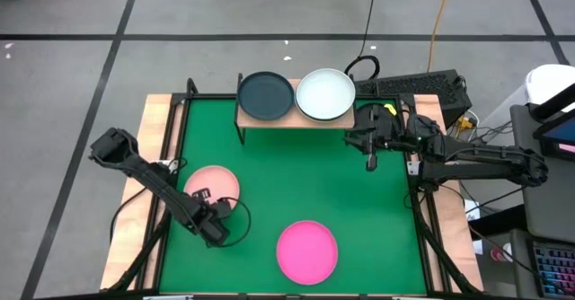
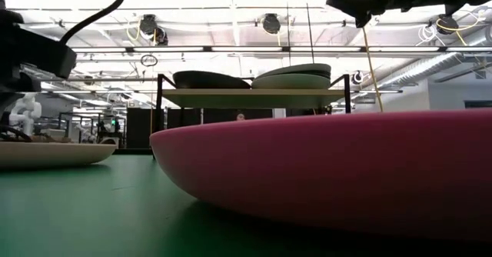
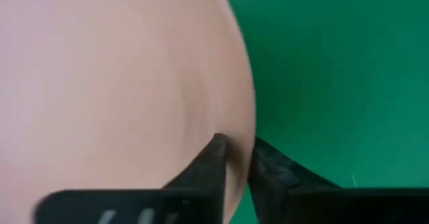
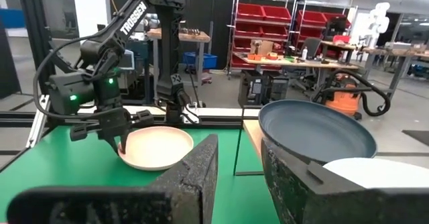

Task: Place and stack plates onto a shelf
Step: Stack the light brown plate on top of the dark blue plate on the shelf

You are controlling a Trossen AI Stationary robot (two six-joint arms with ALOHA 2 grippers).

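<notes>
A pale pink plate (image 1: 208, 183) lies on the green mat's left side and a magenta plate (image 1: 306, 251) lies near the near edge. On the wooden shelf (image 1: 294, 119) at the far edge sit a dark grey plate (image 1: 265, 96) and a whitish plate (image 1: 325, 94), side by side. My left gripper (image 1: 222, 221) is shut on the pink plate's rim. My right gripper (image 1: 370, 159) hovers open just right of the shelf and touches nothing. Its wrist view shows the dark plate (image 4: 315, 133) ahead. No mint green plate is in view. My left gripper pinches the pale pink plate's rim (image 3: 236, 143) on its near-right side, one finger (image 3: 213, 160) over the plate's inside and the other (image 3: 268, 167) outside it. The fingers come from above, pointing nearly straight down. The plate (image 2: 46, 153) seems to lie flat on the mat.
The shelf stands on thin black legs (image 2: 159, 115) with open room beneath it. The mat's middle (image 1: 305, 174) is bare. A keyboard (image 1: 409, 86) and cables lie behind the right arm. The magenta plate (image 2: 338, 172) sits close to the low camera.
</notes>
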